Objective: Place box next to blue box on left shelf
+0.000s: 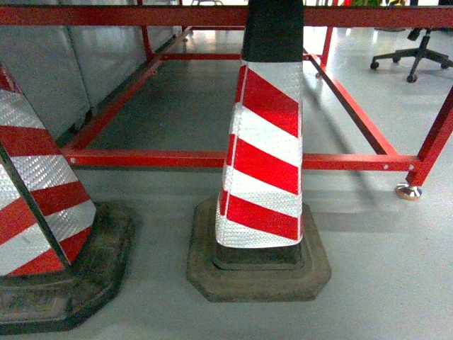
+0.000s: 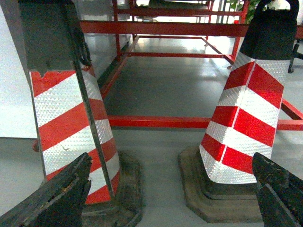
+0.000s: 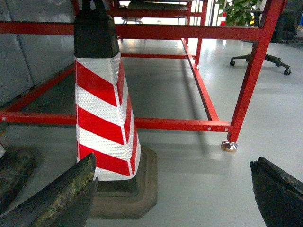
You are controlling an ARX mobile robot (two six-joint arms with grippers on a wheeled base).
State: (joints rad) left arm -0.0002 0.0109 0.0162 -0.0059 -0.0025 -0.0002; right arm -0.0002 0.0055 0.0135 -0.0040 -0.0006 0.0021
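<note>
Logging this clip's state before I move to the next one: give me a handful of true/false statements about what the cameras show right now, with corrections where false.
1. Two striped traffic cones stand on the floor in the head view. True: one cone in the middle, another cone at the left edge.
2. The blue crate is held between the left gripper's jaws. False: the left gripper stands open and empty; no blue crate shows in any view.
3. The frame behind the cones is red. True: the red tubular frame runs across behind them.
4. The right gripper is shut on a cone. False: the right gripper is open, holding nothing.
5. An office chair stands at the head view's top right. True: the chair is there.
</note>
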